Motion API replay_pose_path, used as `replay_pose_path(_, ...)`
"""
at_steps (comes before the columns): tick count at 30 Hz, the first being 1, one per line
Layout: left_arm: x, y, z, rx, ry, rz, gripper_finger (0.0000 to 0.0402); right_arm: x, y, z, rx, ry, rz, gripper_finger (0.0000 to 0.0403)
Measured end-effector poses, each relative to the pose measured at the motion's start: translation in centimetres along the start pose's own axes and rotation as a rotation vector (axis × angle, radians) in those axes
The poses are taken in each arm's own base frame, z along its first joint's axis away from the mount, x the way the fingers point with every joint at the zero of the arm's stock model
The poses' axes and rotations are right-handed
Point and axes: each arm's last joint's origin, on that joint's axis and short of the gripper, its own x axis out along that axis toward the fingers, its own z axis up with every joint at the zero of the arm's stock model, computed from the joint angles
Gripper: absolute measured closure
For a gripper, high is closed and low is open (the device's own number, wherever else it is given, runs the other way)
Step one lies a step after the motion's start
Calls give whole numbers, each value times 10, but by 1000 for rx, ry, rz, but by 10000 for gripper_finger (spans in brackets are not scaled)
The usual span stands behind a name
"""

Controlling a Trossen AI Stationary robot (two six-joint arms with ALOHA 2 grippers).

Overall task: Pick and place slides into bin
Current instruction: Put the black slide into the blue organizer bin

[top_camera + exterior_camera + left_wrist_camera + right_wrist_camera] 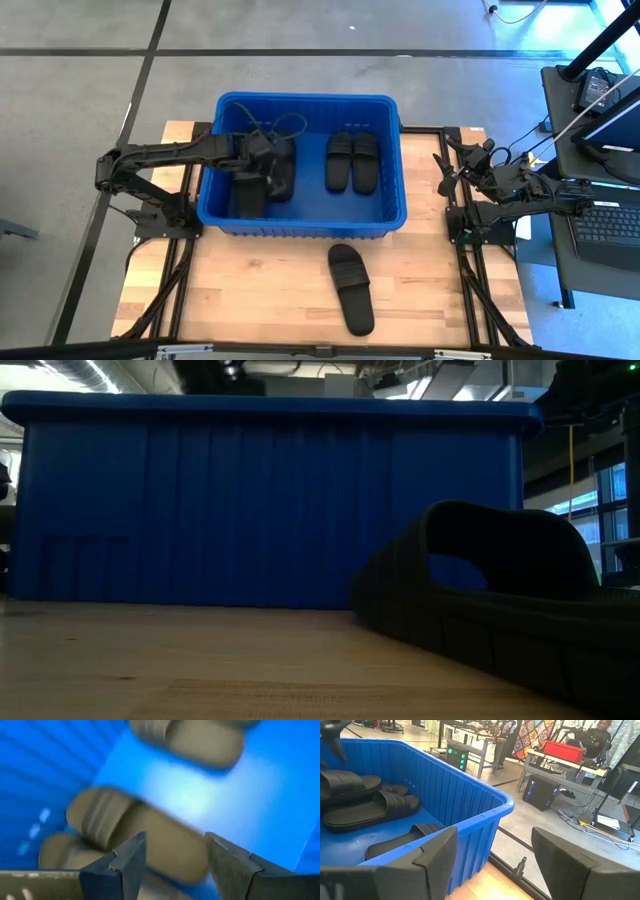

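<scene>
Inside the blue bin, my left end effector hangs open over dropped slides. My right end effector waits open beside it. Next, I judge: fetch the last slide on the bench.

Bin at the table's far middle, 1 slide left out in front of it.

The bin sits on the wooden table, between the 2 arms. Inside it, 2 slides lie side by side toward the right, and more slides are piled at the left end, under the left gripper. A single slide lies on the table just before the bin's near wall, right of centre. The right gripper waits beyond the bin's right wall.
</scene>
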Motion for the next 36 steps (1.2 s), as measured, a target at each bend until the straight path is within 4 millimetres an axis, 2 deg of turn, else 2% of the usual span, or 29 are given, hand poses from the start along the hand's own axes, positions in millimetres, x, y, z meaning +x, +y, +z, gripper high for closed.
replay_pose_path(5, -24, -15, 33, -26, -273, -98, 208, 0, 0, 0, 0, 0, 0, 147)
replay_pose_path(10, -58, -46, 57, 65, -588, -254, 208, 0, 0, 0, 0, 0, 0, 147)
replay_pose_path(14, -83, -76, 59, 152, -759, -347, 208, 0, 0, 0, 0, 0, 0, 147)
replay_pose_path(19, -99, -113, 47, 187, -807, -407, 208, 0, 0, 0, 0, 0, 0, 147)
replay_pose_path(25, -96, -171, 25, 201, -795, -329, 208, 0, 0, 0, 0, 0, 0, 147)
replay_pose_path(29, -87, -201, 12, 182, -777, -324, 208, 0, 0, 0, 0, 0, 0, 147)
replay_pose_path(36, -55, -251, -13, 173, -707, -315, 208, 0, 0, 0, 0, 0, 1, 147)
